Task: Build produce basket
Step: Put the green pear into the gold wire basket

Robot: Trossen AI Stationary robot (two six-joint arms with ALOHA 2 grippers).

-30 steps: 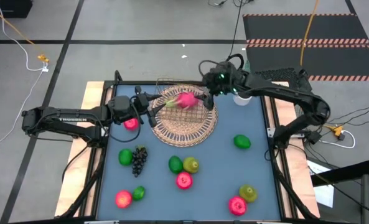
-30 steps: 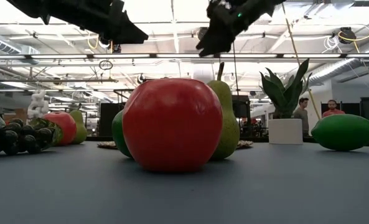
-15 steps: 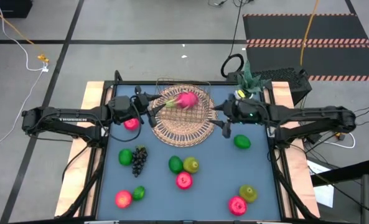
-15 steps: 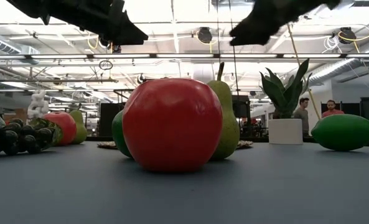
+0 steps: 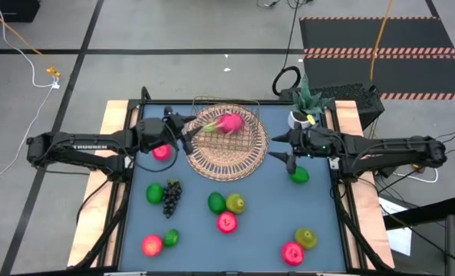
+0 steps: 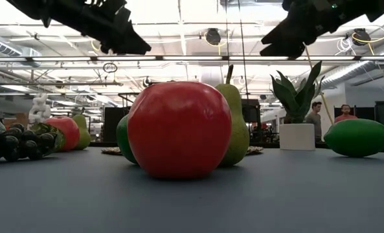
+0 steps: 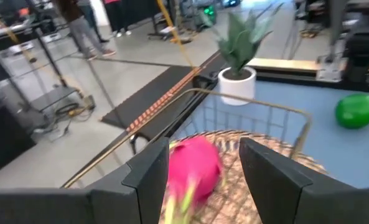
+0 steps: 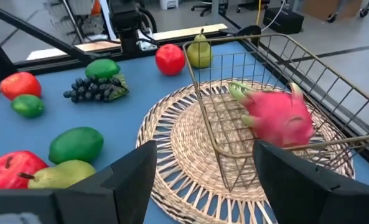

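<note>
1. Right arm swung away from the basket's upper rim over the last second; right gripper [image 5: 282,153] now sits right of centre in the high view, just beside the basket [image 5: 252,157] on its right edge, next to a green lime [image 5: 299,175].
2. Right gripper's fingers are spread wide with nothing between them; its wrist view looks across the wicker at the dragon fruit [image 8: 277,116].
3. Left arm barely moved. Left gripper [image 5: 187,136] hovers at the basket's left rim, fingers parted and empty, dragon fruit [image 7: 193,168] showing between them in its wrist view.
4. Dragon fruit [image 5: 229,123] lies in the basket's wire well, upper centre of the high view; only piece inside.
5. Rest of the produce is out on the blue table [image 5: 327,230]: grape bunch [image 5: 171,197] lower left, red apple [image 5: 226,222] centre bottom, pear [image 5: 235,203] beside it, more along the bottom.
6. Judgement: one fruit placed and the task is at an early stage; right arm seems to be coming to rest above the table's right side.
</note>
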